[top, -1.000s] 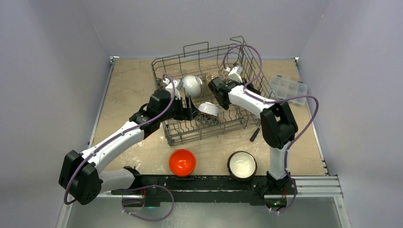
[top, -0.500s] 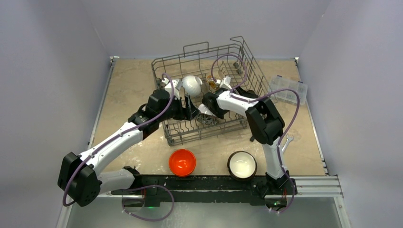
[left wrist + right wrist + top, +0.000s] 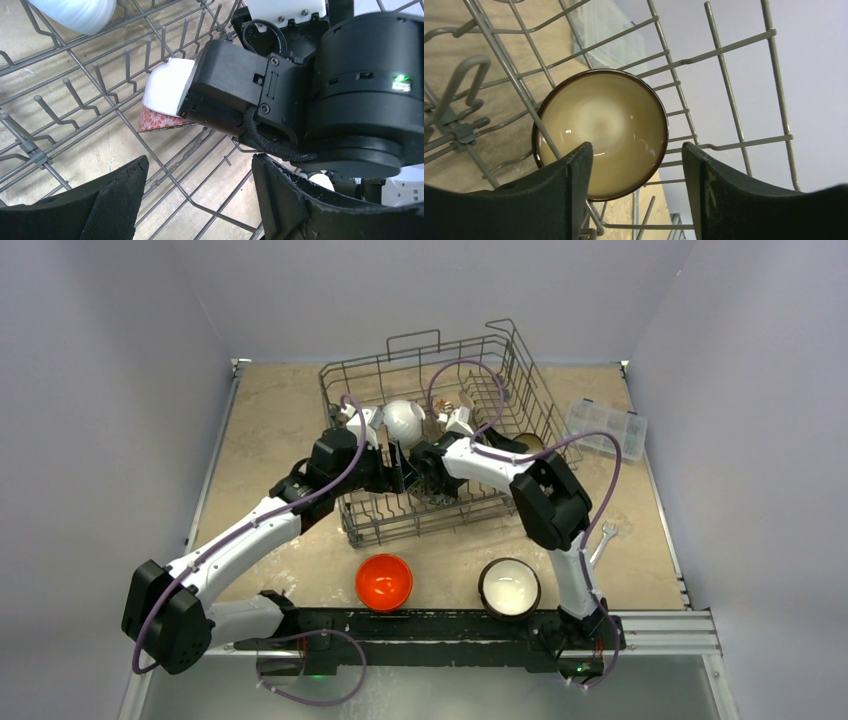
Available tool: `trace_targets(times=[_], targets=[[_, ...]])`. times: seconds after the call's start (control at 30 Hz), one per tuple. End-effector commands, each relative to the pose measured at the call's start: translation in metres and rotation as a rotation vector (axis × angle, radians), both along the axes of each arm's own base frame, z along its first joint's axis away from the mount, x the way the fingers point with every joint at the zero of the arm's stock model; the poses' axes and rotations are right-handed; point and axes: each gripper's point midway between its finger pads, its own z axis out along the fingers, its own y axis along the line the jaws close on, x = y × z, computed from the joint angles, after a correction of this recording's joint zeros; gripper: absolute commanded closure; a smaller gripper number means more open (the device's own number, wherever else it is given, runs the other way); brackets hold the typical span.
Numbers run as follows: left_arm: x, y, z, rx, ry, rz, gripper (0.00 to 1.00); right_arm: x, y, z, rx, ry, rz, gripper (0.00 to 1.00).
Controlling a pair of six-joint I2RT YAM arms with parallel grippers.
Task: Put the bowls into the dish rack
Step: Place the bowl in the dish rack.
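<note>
The dish rack (image 3: 430, 380) stands at the back of the table. A white bowl (image 3: 403, 418) lies tipped on its side inside it. A brown bowl with a cream inside (image 3: 601, 135) stands on edge against the rack's wires, just beyond my open right gripper (image 3: 636, 170) and not between its fingers. A red-patterned bowl (image 3: 165, 95) rests among the tines, half hidden by the right wrist (image 3: 300, 95). My left gripper (image 3: 200, 200) hangs open over the rack floor, empty. An orange bowl (image 3: 385, 581) and a dark bowl with a cream inside (image 3: 509, 587) sit near the front edge.
A clear compartment box (image 3: 605, 428) lies right of the rack. A small metal tool (image 3: 602, 538) lies on the table by the right arm. Both wrists crowd together inside the rack (image 3: 65, 85), among upright tines.
My right gripper has gone from shut to open, and its arm has shifted a little leftward in the rack; the wrist sits beside the left gripper. The left arm has stayed still.
</note>
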Motion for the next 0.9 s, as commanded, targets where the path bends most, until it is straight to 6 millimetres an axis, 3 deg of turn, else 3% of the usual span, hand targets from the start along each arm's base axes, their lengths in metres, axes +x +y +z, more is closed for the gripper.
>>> trace_targets(times=[0.0,0.13,0.27,0.33,0.43,0.67,0.87], targets=[[0.005,-0.002,0.009,-0.017,-0.036,-0.006,0.26,0.005,0.005,0.017,0.171,-0.058,-0.032,0.28],[0.005,-0.002,0.012,-0.020,-0.049,-0.008,0.26,0.010,0.013,0.026,0.271,-0.066,-0.028,0.21],[0.005,-0.002,0.019,-0.024,-0.071,-0.014,0.25,0.020,0.038,0.028,0.477,0.035,0.122,0.18],[0.005,-0.002,0.023,-0.023,-0.085,-0.020,0.25,0.026,0.058,0.042,0.669,0.026,0.253,0.16],[0.006,-0.004,0.030,-0.028,-0.114,-0.035,0.25,0.030,0.073,0.076,0.899,-0.007,0.397,0.15],[0.015,-0.027,0.051,-0.128,-0.170,-0.096,0.26,0.030,0.052,0.115,1.169,-0.051,0.469,0.19],[0.031,-0.069,0.051,-0.169,-0.119,-0.131,0.30,0.007,0.027,0.179,1.339,-0.262,0.538,0.19]])
